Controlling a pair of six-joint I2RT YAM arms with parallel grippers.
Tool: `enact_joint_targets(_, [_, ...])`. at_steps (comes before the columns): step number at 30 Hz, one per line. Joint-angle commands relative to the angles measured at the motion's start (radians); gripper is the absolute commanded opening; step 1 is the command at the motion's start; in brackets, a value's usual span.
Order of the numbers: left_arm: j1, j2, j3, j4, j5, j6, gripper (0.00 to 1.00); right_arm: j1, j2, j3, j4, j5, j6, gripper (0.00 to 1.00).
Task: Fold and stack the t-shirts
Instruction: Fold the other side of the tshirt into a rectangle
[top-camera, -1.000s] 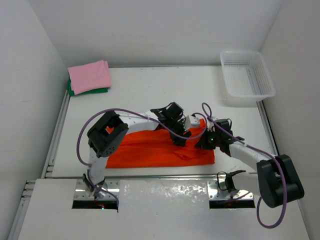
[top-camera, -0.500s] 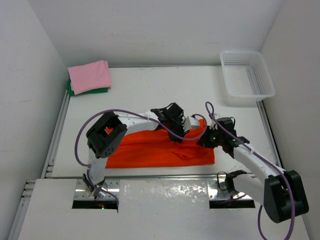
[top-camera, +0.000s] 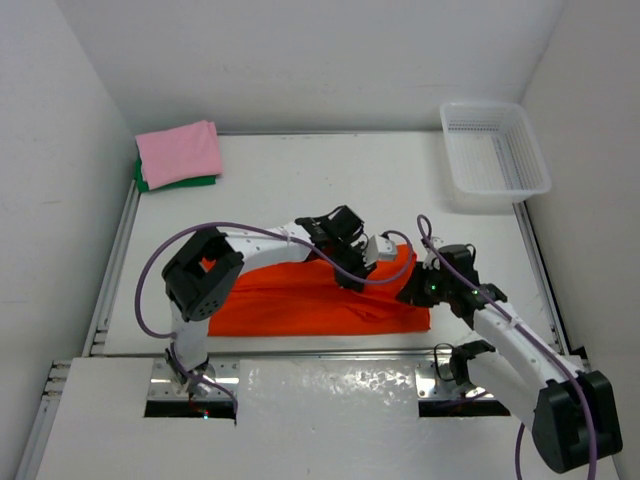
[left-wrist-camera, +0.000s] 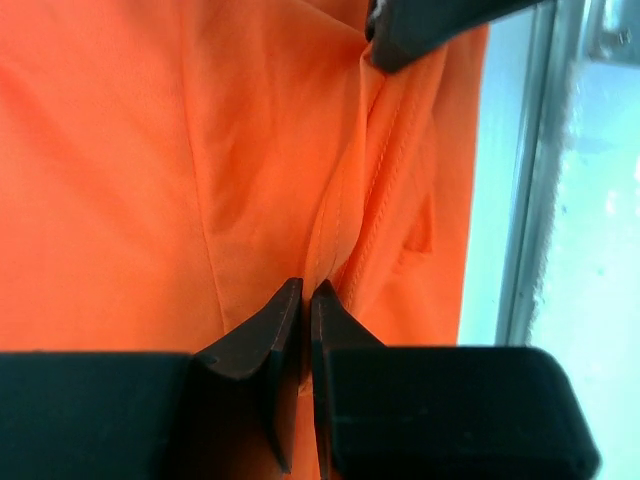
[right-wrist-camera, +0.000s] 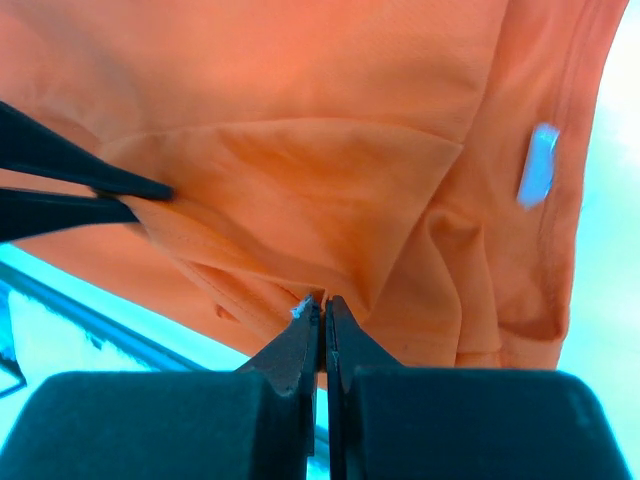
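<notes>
Orange t-shirt (top-camera: 300, 300) lies along the near edge of the table (top-camera: 300, 190), between the two arm bases, folded into a long band.

Change over the last second: its right end is up off the surface and bunched into a hump between the grippers; it lay flatter before. I read that as the start of the next fold, with the right end carried over toward the left. So this shirt is mid-fold, not ready to stack.

Pink t-shirt (top-camera: 180, 150) sits folded on the green t-shirt (top-camera: 165, 184) at the far-left corner, so two of three look done.

Left gripper (left-wrist-camera: 305, 300) is clamped on a seam ridge, jaws nearly touching with cloth between them. Right gripper (right-wrist-camera: 322, 305) is pinched on a folded edge of the same shirt, jaws down to a sliver.

Left arm reaches across from its base. Its elbow is further left and nearer than a second ago, wrist over the shirt's right half. Right arm has drawn back toward the near edge, forearm angled up-left to the shirt's right end.

Basket (top-camera: 497, 190) is at the far right, well apart.
</notes>
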Motion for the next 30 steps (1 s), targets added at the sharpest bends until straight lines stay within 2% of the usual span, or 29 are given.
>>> enact_joint_targets(1, [-0.015,-0.017,-0.027,-0.013,0.055,0.043,0.06,0.007,0.012,-0.044,0.033,-0.029,0.017,0.00])
enact_joint_targets(3, [-0.017,-0.004,-0.029,-0.015,0.045,0.058,0.06,0.007,0.029,-0.053,0.086,-0.052,0.016,0.02])
enact_joint_targets(7, [-0.020,0.001,-0.026,-0.035,0.048,0.086,0.08,0.007,0.067,-0.041,0.079,-0.092,-0.026,0.04])
enact_joint_targets(8, [-0.021,0.000,-0.026,-0.042,0.058,0.095,0.16,0.008,0.072,-0.038,0.068,-0.096,-0.038,0.06])
enact_joint_targets(9, [-0.023,0.001,-0.026,-0.050,0.065,0.118,0.24,0.007,0.073,-0.031,0.039,-0.101,-0.050,0.13])
enact_joint_targets(10, [-0.023,0.001,-0.026,-0.073,0.085,0.133,0.36,0.007,0.073,-0.027,0.018,-0.119,-0.082,0.19])
enact_joint_targets(12, [-0.023,0.006,-0.020,-0.099,0.102,0.183,0.42,0.005,0.066,-0.002,-0.037,-0.147,-0.108,0.26])
enact_joint_targets(15, [-0.023,-0.002,-0.003,-0.192,0.122,0.272,0.47,-0.001,-0.002,0.048,-0.084,-0.178,-0.168,0.29])
enact_joint_targets(19, [-0.024,-0.017,0.051,-0.334,0.173,0.398,0.48,-0.054,-0.085,0.053,-0.014,-0.276,-0.135,0.24])
enact_joint_targets(20, [-0.023,-0.019,0.075,-0.360,0.183,0.438,0.48,-0.079,-0.091,0.023,0.078,-0.358,-0.110,0.22])
enact_joint_targets(22, [-0.018,-0.023,0.098,-0.426,0.217,0.484,0.48,-0.102,-0.093,-0.026,0.236,-0.427,-0.014,0.13])
enact_joint_targets(25, [-0.007,-0.037,0.106,-0.504,0.230,0.524,0.48,-0.105,-0.056,-0.045,0.329,-0.349,0.054,0.03])
enact_joint_targets(27, [0.000,-0.051,0.097,-0.522,0.193,0.526,0.48,-0.087,0.040,-0.002,0.300,-0.270,-0.007,0.00])
enact_joint_targets(30, [0.023,-0.080,0.074,-0.521,0.183,0.515,0.49,0.016,0.140,0.054,0.267,-0.210,-0.098,0.00])
